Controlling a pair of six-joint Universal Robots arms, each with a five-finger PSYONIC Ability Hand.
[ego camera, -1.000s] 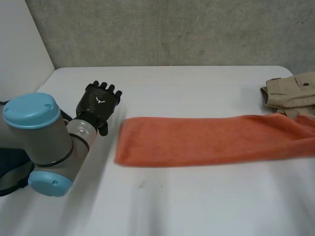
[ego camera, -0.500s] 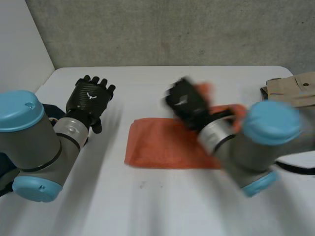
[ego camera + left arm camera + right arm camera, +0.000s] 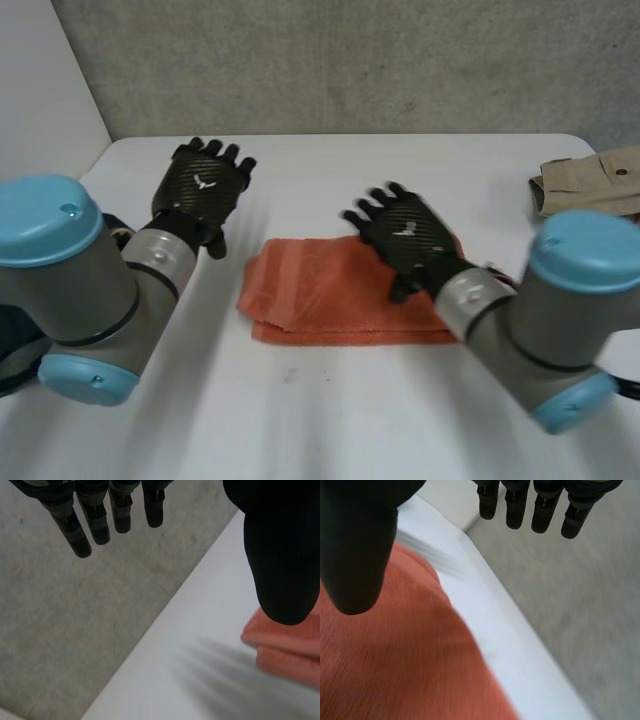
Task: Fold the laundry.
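Terrycloth flattening probably coming next: pressing down with the right hand [image 3: 408,238], fingers straight, spread and empty, onto the folded orange towel [image 3: 320,292] beneath its palm. Sweeping toward the left hand [image 3: 203,190], likewise splayed and empty, beside the towel's end on the tabletop [image 3: 330,420], and squaring the edges.

Bare white bench [image 3: 330,420] lies open before the folded orange terry towel [image 3: 310,290]; a crumpled beige cloth garment [image 3: 585,180] occupies the far right edge
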